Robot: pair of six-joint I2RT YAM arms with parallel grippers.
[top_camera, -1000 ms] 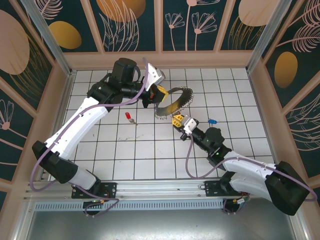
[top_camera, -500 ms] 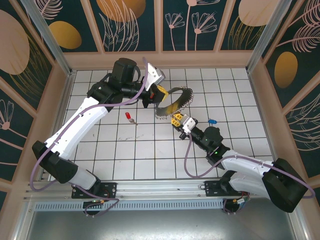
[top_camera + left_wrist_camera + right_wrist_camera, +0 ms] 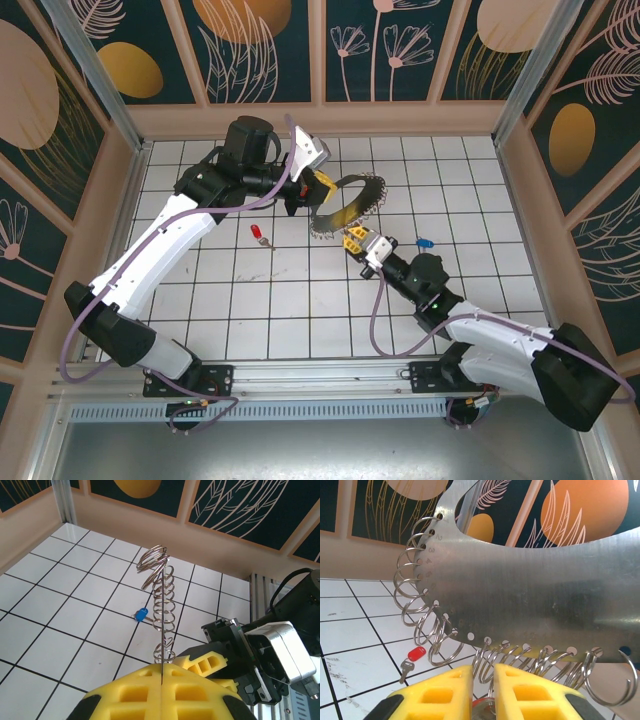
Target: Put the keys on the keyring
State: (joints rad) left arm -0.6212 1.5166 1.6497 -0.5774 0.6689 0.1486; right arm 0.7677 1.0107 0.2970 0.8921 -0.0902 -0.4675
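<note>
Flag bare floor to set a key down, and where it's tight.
Free: near tiles between the arm bases; far-right corner tiles beyond the blue key. Crowded: centre, where the left hand holds the keyring, the right hand at its near edge, a loose red key to its left.

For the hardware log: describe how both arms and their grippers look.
The left arm and right arm have white shell links joined by black joints. A lilac cable loops along each. The left gripper and right gripper each carry two yellow fingers with rectangular cut-outs and black trim. A silver-grey block sits at each wrist. A small green light glows on the right arm.
</note>
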